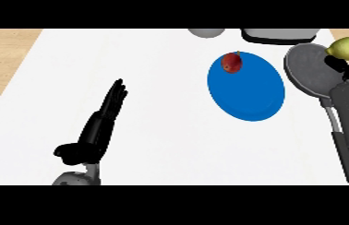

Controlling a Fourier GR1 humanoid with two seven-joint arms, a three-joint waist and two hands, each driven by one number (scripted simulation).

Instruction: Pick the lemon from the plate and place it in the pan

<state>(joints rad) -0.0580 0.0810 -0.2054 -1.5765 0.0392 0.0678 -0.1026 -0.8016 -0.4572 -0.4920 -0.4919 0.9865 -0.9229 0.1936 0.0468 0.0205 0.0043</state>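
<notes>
One white counter (136, 81). One blue plate (247, 92) with one red fruit (232, 62) near its far rim. One grey pan (310, 74) just right of the plate. Two hands: left hand (102, 120) held above the counter, fingers straight; right hand (335, 62) at the right edge over the pan, curled round the one lemon (340, 46).

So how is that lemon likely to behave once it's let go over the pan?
The lemon looks rounded and smooth, so it would probably roll on release. The pan looks shallow, so it may travel to the rim. The right hand curls round it, suggesting it is rigid.
</notes>
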